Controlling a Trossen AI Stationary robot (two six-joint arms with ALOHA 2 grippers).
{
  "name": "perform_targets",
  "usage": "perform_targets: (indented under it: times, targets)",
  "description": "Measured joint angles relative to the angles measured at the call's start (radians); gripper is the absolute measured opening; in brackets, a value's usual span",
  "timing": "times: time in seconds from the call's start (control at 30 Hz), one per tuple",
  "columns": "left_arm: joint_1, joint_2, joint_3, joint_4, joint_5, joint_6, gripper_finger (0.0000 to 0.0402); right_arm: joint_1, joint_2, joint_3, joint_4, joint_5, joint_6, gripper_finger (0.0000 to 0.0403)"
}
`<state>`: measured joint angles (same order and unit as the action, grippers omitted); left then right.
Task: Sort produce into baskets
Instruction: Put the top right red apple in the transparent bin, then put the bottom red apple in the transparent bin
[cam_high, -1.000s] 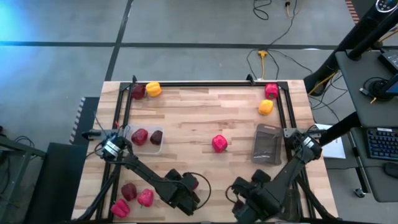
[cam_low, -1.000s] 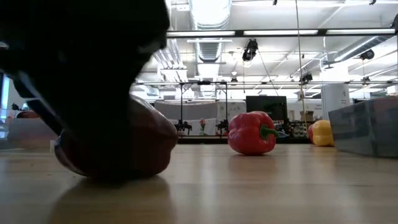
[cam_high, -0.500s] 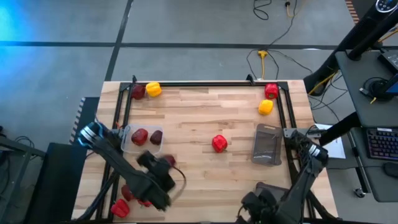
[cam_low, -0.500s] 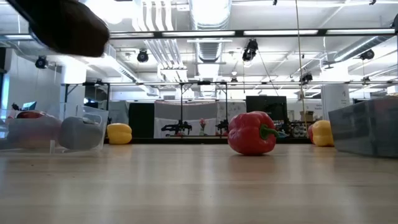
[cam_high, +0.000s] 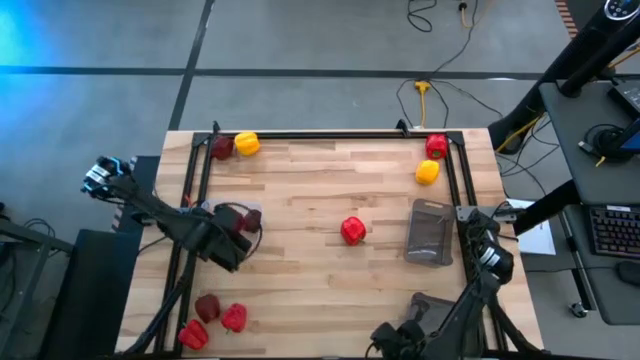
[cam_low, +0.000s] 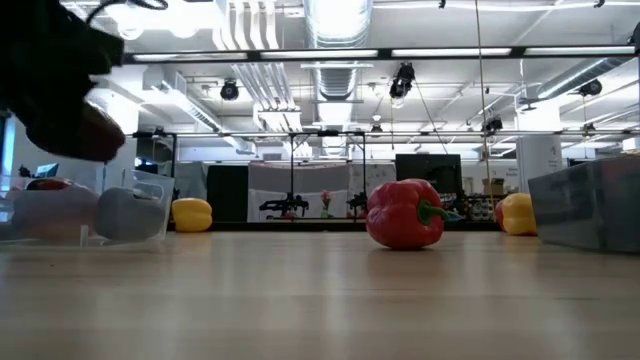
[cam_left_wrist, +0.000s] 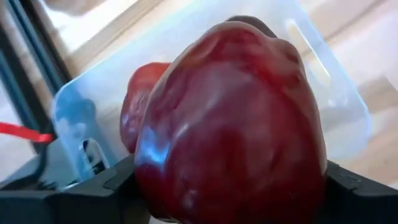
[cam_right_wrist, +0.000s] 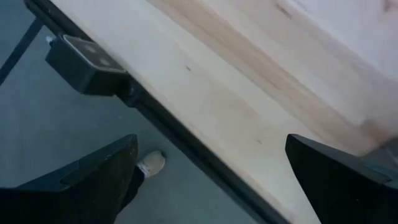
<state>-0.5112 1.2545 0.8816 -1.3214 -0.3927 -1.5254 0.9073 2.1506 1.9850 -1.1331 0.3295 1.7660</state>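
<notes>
My left gripper (cam_high: 238, 234) hangs over the clear basket (cam_high: 209, 209) at the table's left, shut on a dark maroon pepper (cam_left_wrist: 230, 124). A red pepper (cam_left_wrist: 138, 102) lies in that basket below it. My right gripper (cam_right_wrist: 211, 186) stands open over the table's near edge (cam_right_wrist: 205, 112), with nothing between its fingers. Loose on the wood lie a red pepper (cam_high: 352, 231) at the centre, a maroon (cam_high: 221, 147) and a yellow one (cam_high: 246, 144) far left, and a red (cam_high: 436, 146) and a yellow one (cam_high: 427, 172) far right. My left gripper pinches the maroon pepper by two opposite sides (cam_left_wrist: 146, 186) between its two fingers (cam_left_wrist: 93, 196). The fingers slant down from above. The pepper is lifted clear and hangs over the clear basket, touching nothing else that shows.
A dark grey basket (cam_high: 430, 232) stands at the right. A maroon pepper (cam_high: 208, 306) and two red ones (cam_high: 233, 318) (cam_high: 193, 334) lie at the near left corner. A black frame rail (cam_high: 330, 135) runs along the far edge. Bare wood lies between the centre pepper and the near edge.
My left gripper has lifted the maroon pepper off the wood near the near edge and carried it up, left and toward the far edge, to a place over the clear basket. My right gripper has drawn a little toward the near edge, still open.
</notes>
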Motion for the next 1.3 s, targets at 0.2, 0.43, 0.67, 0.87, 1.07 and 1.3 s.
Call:
perform_targets:
  times: [0.2, 0.43, 0.67, 0.87, 1.07, 1.3]
  targets:
    - [0.125, -0.017, -0.098, 0.215, 0.035, 0.194, 0.0289, -0.036, -0.025, 0.000, 0.002, 0.003, -0.080, 0.0400]
    - [0.161, 0.003, -0.105, 0.265, 0.050, 0.277, 0.0310, -0.086, -0.043, 0.032, -0.011, 0.009, -0.177, 0.0400]
    - [0.155, -0.001, -0.039, 0.254, 0.057, 0.353, 0.0361, -0.124, -0.045, 0.085, -0.019, 0.011, -0.285, 0.0400]
    - [0.083, -0.007, 0.098, 0.179, 0.079, 0.407, 0.0375, -0.142, -0.045, 0.124, -0.035, 0.012, -0.348, 0.0400]
    - [-0.141, 0.009, 0.235, 0.164, 0.071, 0.302, 0.0373, -0.139, -0.045, 0.134, -0.037, 0.012, -0.372, 0.0400]
    - [-0.447, 0.111, 0.268, 0.119, 0.087, 0.014, 0.0373, -0.122, -0.045, 0.133, -0.037, 0.012, -0.380, 0.0400]
